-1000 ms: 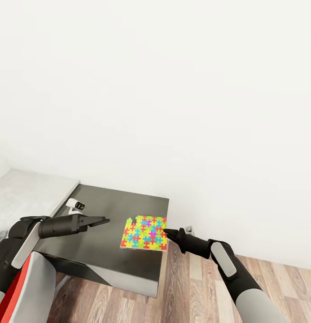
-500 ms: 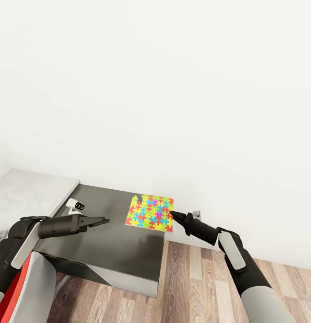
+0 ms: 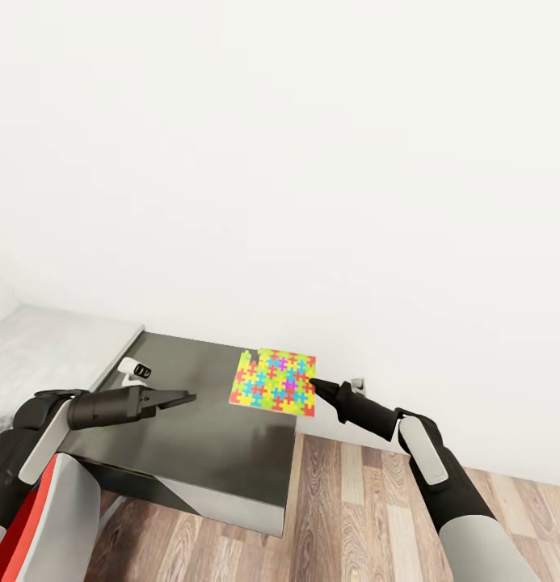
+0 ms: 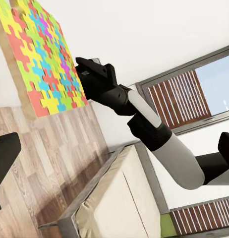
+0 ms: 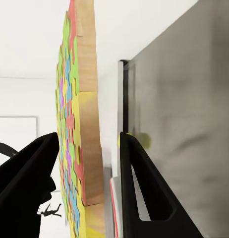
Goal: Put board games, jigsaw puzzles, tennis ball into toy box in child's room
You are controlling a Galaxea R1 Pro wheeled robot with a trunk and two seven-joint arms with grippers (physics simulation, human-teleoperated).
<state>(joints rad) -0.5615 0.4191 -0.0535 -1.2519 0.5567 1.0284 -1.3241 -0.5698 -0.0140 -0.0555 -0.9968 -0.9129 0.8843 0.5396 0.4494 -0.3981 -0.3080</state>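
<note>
**Right claw holds the puzzle up by its edge**

Right claw (image 3: 314, 384) pinches 1 jigsaw puzzle (image 3: 275, 381) by its right edge. In the right wrist view, its 2 black fingers (image 5: 139, 188) sit on each side of the puzzle's thick wooden edge (image 5: 87, 114). The puzzle is a flat square with yellow, pink, blue and green pieces. It is lifted and tilted above the far right corner of the dark side unit (image 3: 191, 436), not lying on it. No words or labels can be read on it.

Left claw (image 3: 187, 397) hangs over the left part of the dark top with nothing in it. Its fingers are wide apart, so it is open.

A small white and black thing (image 3: 136, 370) sits near the unit's left edge. Behind is a white wall (image 3: 312, 162), and below is a wood floor (image 3: 352, 517). The left wrist view shows the bed (image 4: 119, 203) and a window (image 4: 179, 99).
</note>
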